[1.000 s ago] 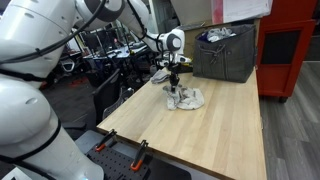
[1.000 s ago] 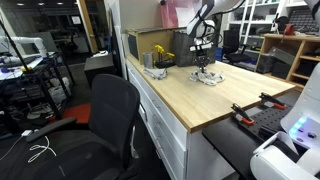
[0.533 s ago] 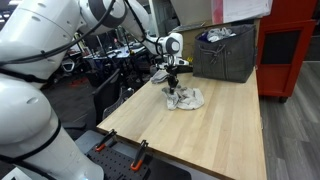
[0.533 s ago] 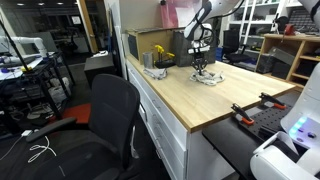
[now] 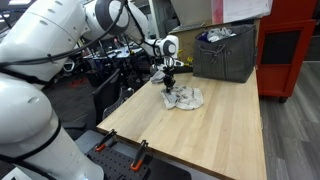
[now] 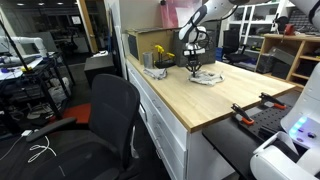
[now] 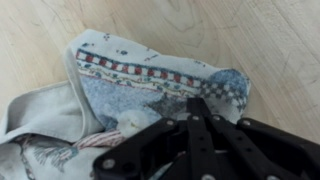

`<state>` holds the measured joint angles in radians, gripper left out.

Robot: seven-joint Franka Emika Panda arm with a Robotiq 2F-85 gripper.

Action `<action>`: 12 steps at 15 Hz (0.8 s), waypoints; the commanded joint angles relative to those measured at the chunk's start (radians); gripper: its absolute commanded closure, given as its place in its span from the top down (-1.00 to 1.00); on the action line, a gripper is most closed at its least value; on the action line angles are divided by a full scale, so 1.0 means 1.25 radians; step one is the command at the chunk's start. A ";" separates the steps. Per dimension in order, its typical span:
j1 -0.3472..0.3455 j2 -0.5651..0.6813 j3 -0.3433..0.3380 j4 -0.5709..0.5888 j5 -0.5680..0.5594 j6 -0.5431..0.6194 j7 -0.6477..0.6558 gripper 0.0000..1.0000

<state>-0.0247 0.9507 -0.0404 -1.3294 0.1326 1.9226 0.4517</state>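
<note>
A crumpled patterned cloth [image 5: 186, 98] with a red and blue border lies on the wooden table [image 5: 210, 135]; it also shows in an exterior view [image 6: 206, 77]. My gripper [image 5: 171, 84] sits at the cloth's near-left edge, just above the table, and shows in the other exterior view too [image 6: 193, 70]. In the wrist view the two black fingers [image 7: 196, 106] are pressed together with the cloth [image 7: 150, 80] bunched right under and around their tips. The fingers appear shut on a fold of the cloth.
A dark grey fabric bin [image 5: 225, 52] stands at the table's far end. A small box with yellow objects [image 6: 158, 60] sits near the table's back corner. Clamps [image 5: 140, 150] grip the front edge. A black office chair [image 6: 105, 115] stands beside the table.
My gripper has shifted a little sideways, toward the table's edge by the chair, staying at the cloth. The cloth's edge has followed slightly.
</note>
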 commanded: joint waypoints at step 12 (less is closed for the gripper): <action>0.037 0.066 -0.014 0.097 -0.037 0.017 -0.111 -1.00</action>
<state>-0.0204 1.0220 -0.0108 -1.2156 0.1469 1.8895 0.3194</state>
